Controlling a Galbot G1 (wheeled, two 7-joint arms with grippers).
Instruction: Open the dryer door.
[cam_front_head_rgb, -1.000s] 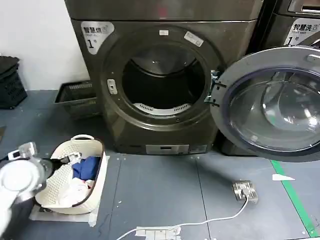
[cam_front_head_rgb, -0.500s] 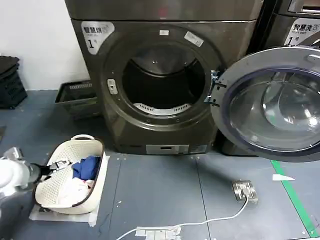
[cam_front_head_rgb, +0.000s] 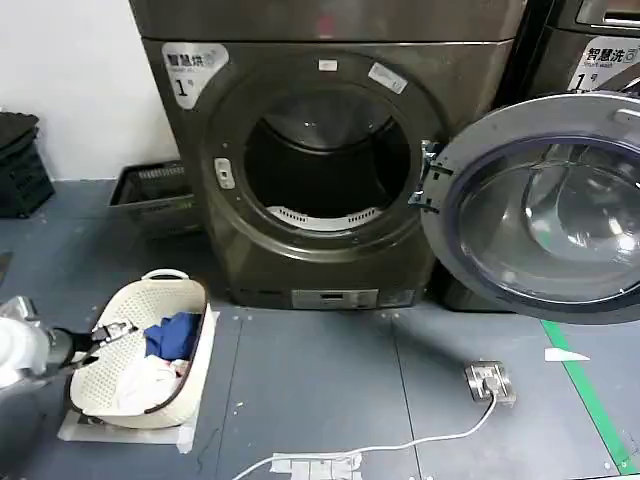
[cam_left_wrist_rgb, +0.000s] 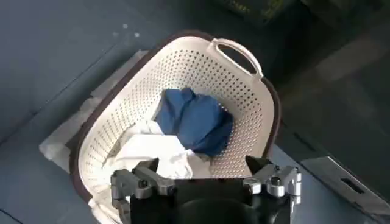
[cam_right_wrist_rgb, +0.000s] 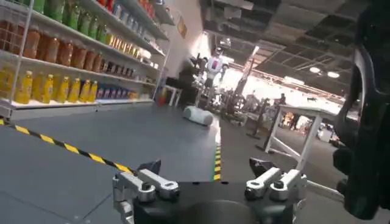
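Left gripper (cam_front_head_rgb: 118, 328) hovers over the basket (cam_front_head_rgb: 190, 300), well apart from the swung-open dryer door (cam_front_head_rgb: 545, 205).

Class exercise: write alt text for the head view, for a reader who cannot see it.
The dryer door stands swung fully open to the right of the machine, its inner face and clear bowl showing beside the empty drum opening. At lower left the left hand, fingers open, hovers over a white laundry basket holding blue and white clothes.

The dryer door (cam_front_head_rgb: 545, 205) stands open right of the drum opening (cam_front_head_rgb: 325, 160); laundry basket (cam_front_head_rgb: 140, 350) front-left.
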